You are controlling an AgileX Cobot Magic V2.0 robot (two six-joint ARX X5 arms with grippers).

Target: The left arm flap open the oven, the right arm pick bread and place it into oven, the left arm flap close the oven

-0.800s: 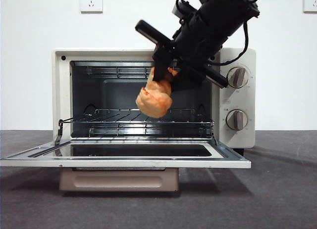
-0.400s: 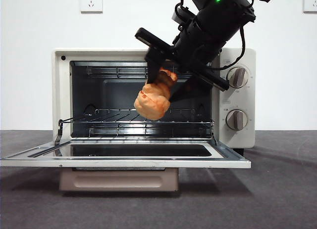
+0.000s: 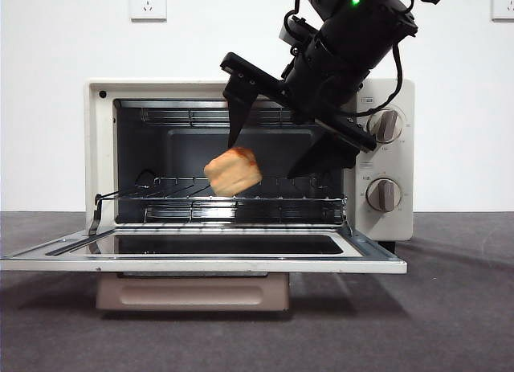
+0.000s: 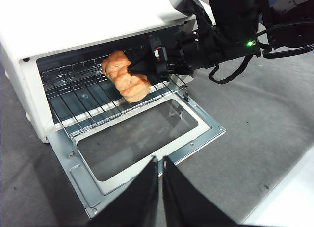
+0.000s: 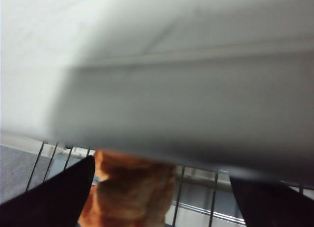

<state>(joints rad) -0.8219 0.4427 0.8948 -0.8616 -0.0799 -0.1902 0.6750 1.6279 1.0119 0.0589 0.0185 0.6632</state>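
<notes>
Bkgd as I see it: plain white wall [image 3: 48,107] behind, evenly lit. Two white power sockets high on wall, one left [image 3: 148,2], one cut off at right edge [image 3: 503,2]. Dark grey matte surface [image 3: 458,308] below me.

dark table [image 3: 450,308], white wall sockets [image 3: 148,1].

front: bright, even, sharp | left wrist: oven [image 4: 73,21] top glares white | right wrist: blurred, oven [image 5: 162,65] out of focus
</notes>
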